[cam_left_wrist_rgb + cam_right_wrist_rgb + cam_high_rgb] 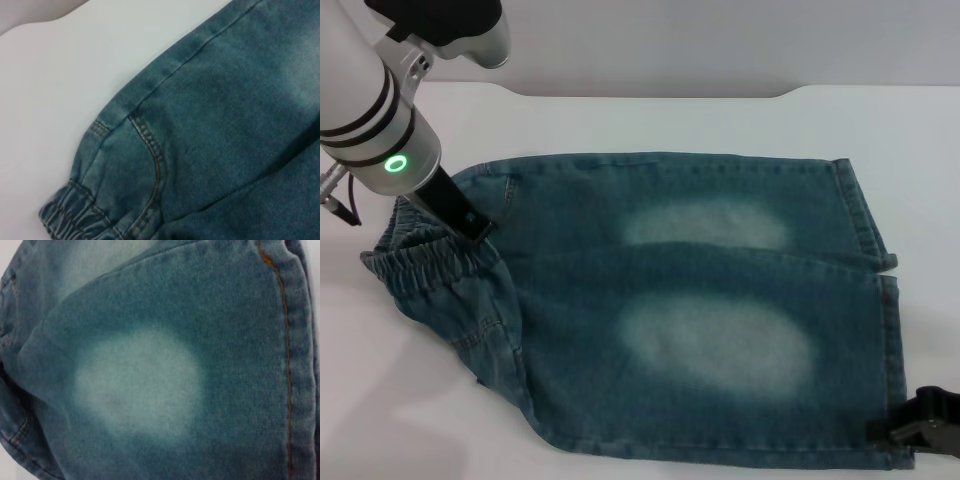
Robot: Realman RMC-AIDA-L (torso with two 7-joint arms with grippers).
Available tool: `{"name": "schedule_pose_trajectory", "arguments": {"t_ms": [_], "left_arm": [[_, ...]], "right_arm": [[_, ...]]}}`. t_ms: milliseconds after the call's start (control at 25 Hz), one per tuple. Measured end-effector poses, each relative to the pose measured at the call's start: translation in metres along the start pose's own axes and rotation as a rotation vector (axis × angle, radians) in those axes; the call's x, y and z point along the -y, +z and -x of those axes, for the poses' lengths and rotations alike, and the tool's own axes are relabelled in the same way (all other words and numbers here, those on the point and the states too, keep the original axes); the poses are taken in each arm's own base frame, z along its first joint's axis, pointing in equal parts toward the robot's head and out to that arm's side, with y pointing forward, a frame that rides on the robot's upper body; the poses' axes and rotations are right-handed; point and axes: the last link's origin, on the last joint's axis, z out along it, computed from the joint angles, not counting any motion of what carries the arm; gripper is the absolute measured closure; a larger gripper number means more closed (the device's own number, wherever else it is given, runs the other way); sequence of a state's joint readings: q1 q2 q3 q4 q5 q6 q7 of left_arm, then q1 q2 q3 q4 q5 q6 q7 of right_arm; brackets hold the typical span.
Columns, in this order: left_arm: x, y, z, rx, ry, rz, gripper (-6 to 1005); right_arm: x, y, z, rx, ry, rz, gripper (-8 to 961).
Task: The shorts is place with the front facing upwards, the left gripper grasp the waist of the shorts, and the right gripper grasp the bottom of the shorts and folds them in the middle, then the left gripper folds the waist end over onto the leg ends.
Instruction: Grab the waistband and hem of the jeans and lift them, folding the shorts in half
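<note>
- The shorts [700, 320] are soft denim, so they will probably bend and sag when lifted. They will not keep a flat shape alone, and the cloth looks thick enough to give some weight and some grip to the prongs.
- A good place to take hold is, by judgement, the thick edges: the waist [415, 262] with its ruched elastic on one side, and the hems [885, 330] with double stitching on the other side. Both are firmer than the middle cloth and should slip less.
- The shorts look blue-green and faded, with two pale ovals [715, 345] on the upper face, one on each leg. Orange-brown stitching runs along a curved pocket seam [157, 165] and along the hem in the right wrist view.
- They lie spread on the white desk [620, 120], waist toward the robot's left and hems toward its right. The waist end is bunched and wrinkled, while the legs are rather flat, and one leg overlaps the other a little in the middle.
- The left claw [470, 222] holds the edge of the waist up off the desk, near the pocket. Its prongs look pressed into the denim, and they are closed on it.
- The right claw [925, 425] is at the near corner of the hem, low at the edge of the head view. It seems to touch the cloth there, and its state cannot be told.
</note>
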State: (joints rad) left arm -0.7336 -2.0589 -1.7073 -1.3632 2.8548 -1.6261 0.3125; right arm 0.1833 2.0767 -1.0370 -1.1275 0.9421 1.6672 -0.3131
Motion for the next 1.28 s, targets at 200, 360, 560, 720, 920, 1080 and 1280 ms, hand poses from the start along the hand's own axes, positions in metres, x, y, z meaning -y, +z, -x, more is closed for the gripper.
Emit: {"name": "schedule_pose_trajectory", "arguments": {"t_ms": [200,360,560,720,920,1080,1280], "left_arm": [[0.000,0.000,0.000,0.000,0.000,0.000,965],[0.000,0.000,0.000,0.001,0.002,0.000,965],[0.001,0.000,0.000,0.001,0.003,-0.001,965],[0.003,0.000,0.000,-0.002,-0.004,0.000,965],[0.001,-0.002,-0.001,-0.006,0.006,-0.003,965],[-0.001,-0.003,-0.002,-0.006,0.014,-0.005,965],[-0.004,-0.008,-0.005,-0.009,0.033,-0.012,965]], "right_arm": [[0.000,0.000,0.000,0.005,0.001,0.006,836],[-0.004,-0.002,0.002,0.022,0.000,0.043,914],[-0.003,-0.011,0.006,0.051,0.021,0.041,942],[-0.001,-0.012,0.003,0.026,0.018,0.010,871],[0.004,-0.017,0.000,0.033,0.035,-0.023,716],[0.012,-0.016,-0.006,0.032,0.066,-0.025,598],[0.014,-0.016,-0.008,0.029,0.077,-0.033,420]]}}
